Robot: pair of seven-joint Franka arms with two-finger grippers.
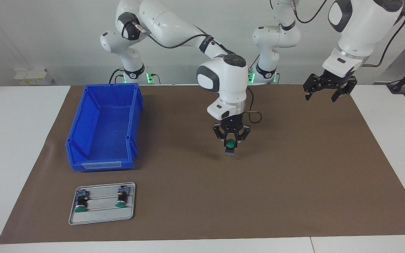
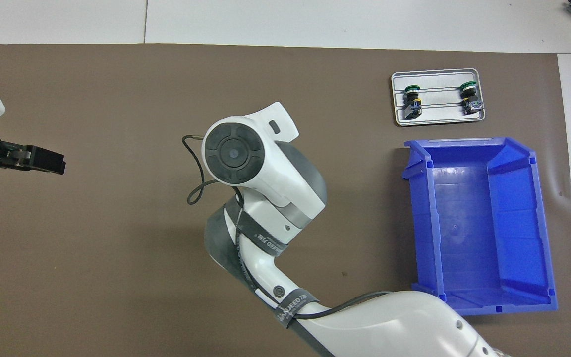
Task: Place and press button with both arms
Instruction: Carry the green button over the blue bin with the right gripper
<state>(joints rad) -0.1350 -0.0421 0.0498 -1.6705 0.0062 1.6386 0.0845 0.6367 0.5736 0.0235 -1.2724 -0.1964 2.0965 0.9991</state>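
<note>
Button is pinched at the green cap by the right end effector, body hanging down, over the mat mid-table; contact can't be told. Judged light, rigid and top-heavy: best gripped across the black body, since the cap is smooth. Left end effector is spread, waiting over the mat at its own end; two more buttons are left on the tray beside the bin.

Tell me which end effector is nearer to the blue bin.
Right. The right end effector, shut on a green button, is over the mat's middle, beside the blue bin. The left end effector waits in the air over the left arm's end of the table.
</note>
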